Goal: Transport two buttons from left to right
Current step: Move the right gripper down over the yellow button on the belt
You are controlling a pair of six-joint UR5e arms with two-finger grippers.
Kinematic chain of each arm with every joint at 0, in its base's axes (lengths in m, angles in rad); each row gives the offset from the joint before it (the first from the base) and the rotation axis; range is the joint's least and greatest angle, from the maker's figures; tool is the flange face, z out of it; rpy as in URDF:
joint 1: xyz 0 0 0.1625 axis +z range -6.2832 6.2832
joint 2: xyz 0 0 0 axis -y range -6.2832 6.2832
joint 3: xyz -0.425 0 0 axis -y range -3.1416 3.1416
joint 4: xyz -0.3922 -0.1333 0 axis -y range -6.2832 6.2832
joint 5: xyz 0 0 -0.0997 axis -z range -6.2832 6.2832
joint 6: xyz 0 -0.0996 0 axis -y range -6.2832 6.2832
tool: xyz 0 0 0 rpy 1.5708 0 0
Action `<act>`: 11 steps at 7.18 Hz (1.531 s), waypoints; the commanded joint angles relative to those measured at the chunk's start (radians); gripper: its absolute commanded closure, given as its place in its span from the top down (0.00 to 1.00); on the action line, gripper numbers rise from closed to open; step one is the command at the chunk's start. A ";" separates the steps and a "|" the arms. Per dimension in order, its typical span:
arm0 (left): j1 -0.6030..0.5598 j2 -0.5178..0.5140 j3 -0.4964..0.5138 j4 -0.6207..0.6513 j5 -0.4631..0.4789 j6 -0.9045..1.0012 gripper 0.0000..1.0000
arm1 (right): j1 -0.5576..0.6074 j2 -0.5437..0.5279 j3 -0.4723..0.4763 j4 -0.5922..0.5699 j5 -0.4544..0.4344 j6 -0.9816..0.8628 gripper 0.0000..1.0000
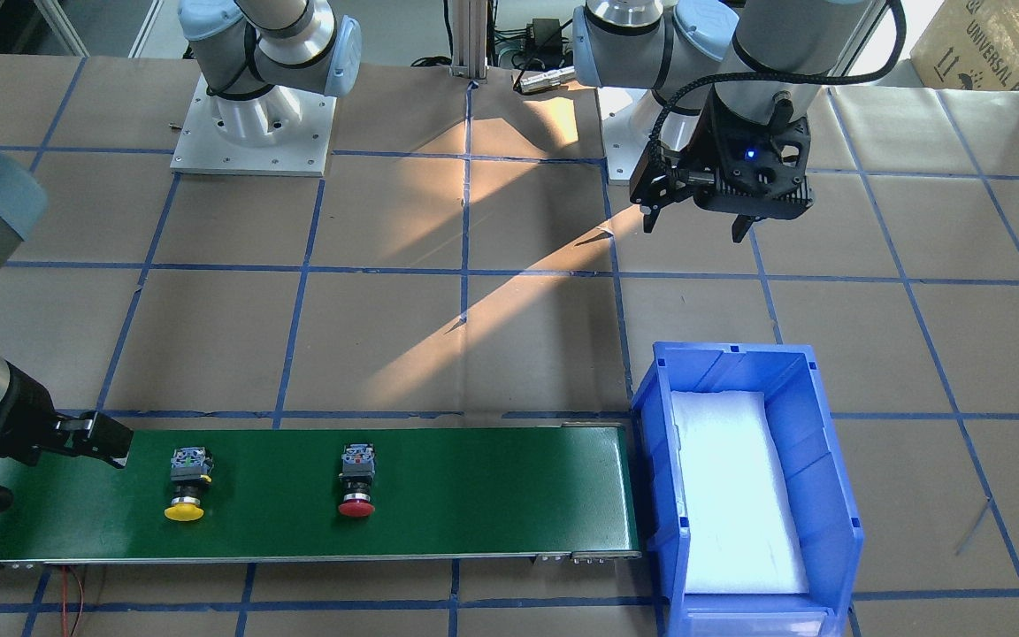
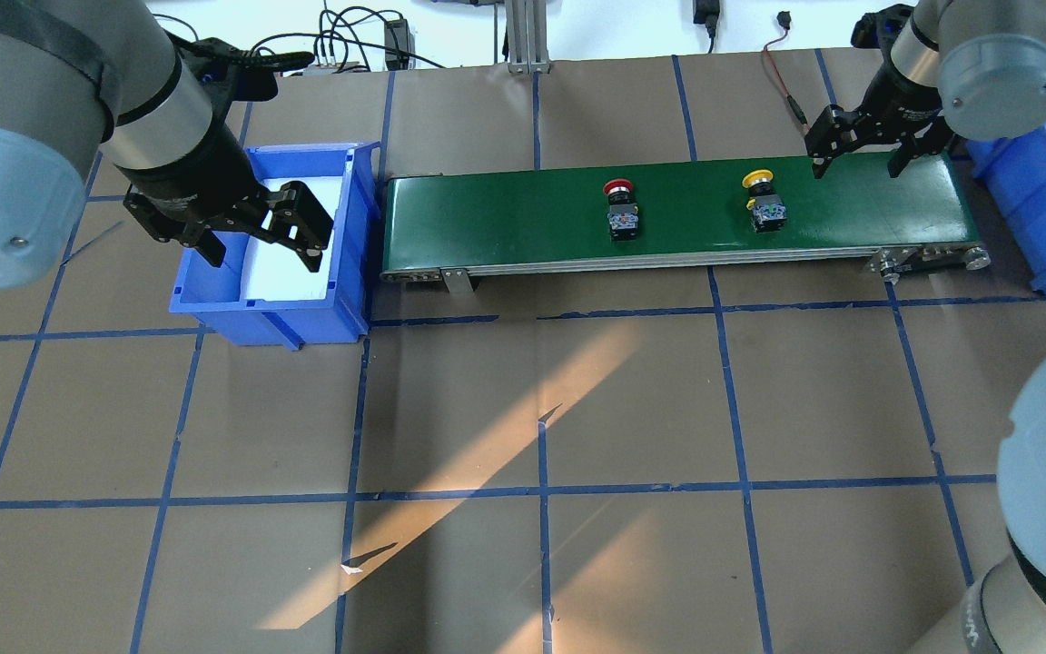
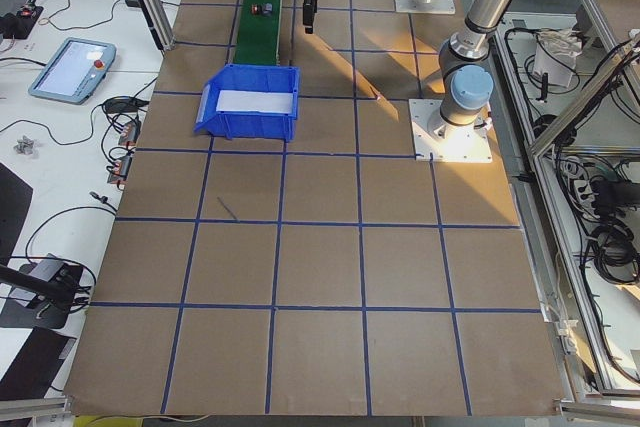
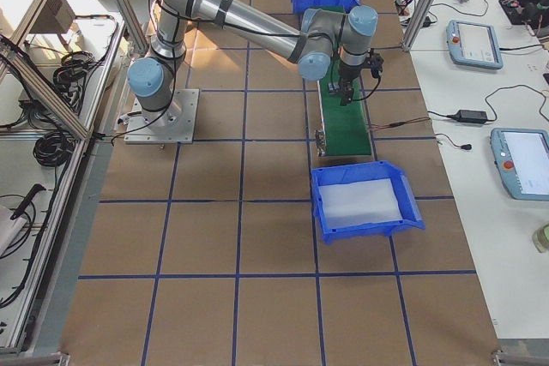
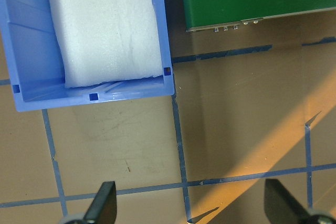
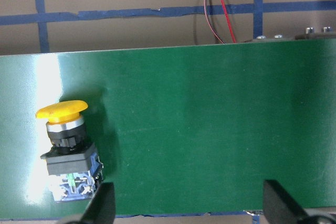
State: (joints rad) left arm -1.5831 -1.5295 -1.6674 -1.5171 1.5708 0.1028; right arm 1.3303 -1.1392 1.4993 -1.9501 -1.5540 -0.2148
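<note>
The yellow button (image 1: 185, 485) and the red button (image 1: 356, 482) lie on their sides on the green conveyor belt (image 1: 492, 495), apart from each other. In the overhead view the red button (image 2: 620, 211) is mid-belt and the yellow button (image 2: 764, 204) is nearer the belt's right end. My right gripper (image 2: 857, 166) is open and empty, over the belt's right end just beyond the yellow button (image 6: 65, 145). My left gripper (image 2: 264, 250) is open and empty, held high over the table beside the blue bin (image 2: 269, 318).
The blue bin (image 1: 819, 460) holds a white foam pad and stands against the belt's left end. A second blue bin (image 2: 1031, 209) stands beyond the belt's right end. Red and black wires (image 6: 223, 11) run behind the belt. The table is brown paper with blue tape lines.
</note>
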 commanded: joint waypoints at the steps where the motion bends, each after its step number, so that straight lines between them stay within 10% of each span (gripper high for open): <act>1: 0.000 0.000 -0.002 0.000 0.000 0.002 1.00 | 0.007 0.009 0.010 -0.007 -0.006 -0.002 1.00; 11: 0.000 0.002 -0.002 0.000 0.000 0.002 1.00 | 0.035 0.058 0.015 -0.027 0.002 0.000 1.00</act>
State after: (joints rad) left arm -1.5831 -1.5282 -1.6692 -1.5171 1.5708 0.1041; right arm 1.3649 -1.0967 1.5139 -1.9775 -1.5526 -0.2149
